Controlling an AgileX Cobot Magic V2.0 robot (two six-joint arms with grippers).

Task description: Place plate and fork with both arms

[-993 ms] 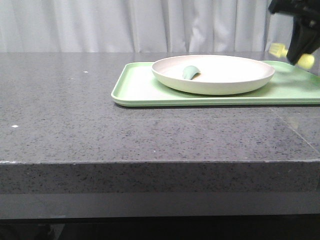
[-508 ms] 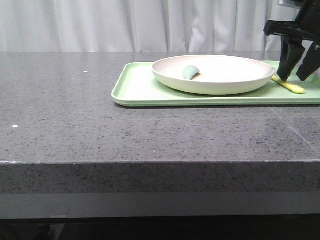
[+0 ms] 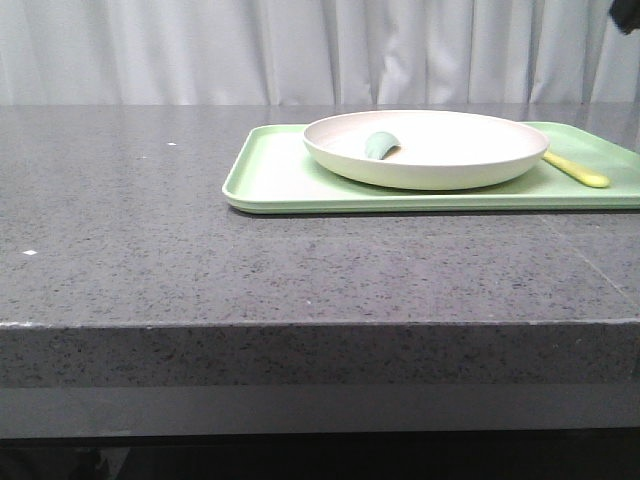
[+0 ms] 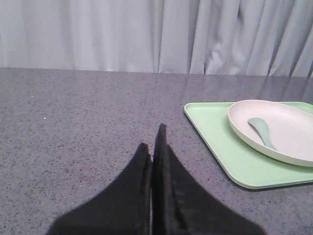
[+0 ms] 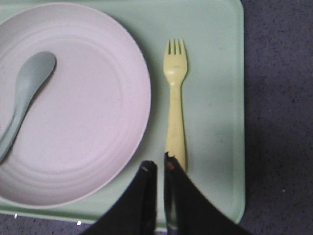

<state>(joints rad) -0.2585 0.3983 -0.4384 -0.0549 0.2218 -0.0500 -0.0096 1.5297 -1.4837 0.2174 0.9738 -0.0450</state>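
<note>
Grey speckled stone counter (image 3: 150,230), pale curtains behind, and the light green rectangular tray (image 3: 270,175) now carries everything: the round cream-white plate (image 3: 440,150) with the grey-green spoon (image 3: 380,145) in it, and the small pale yellow plastic fork (image 3: 578,171) lying flat just beside the plate's rim. Earlier the right gripper (image 5: 160,169) held that fork aloft; now it is lifted clear, fingers nearly together and empty. Left gripper (image 4: 154,147) hovers closed, well apart. Placement looks done.
</note>
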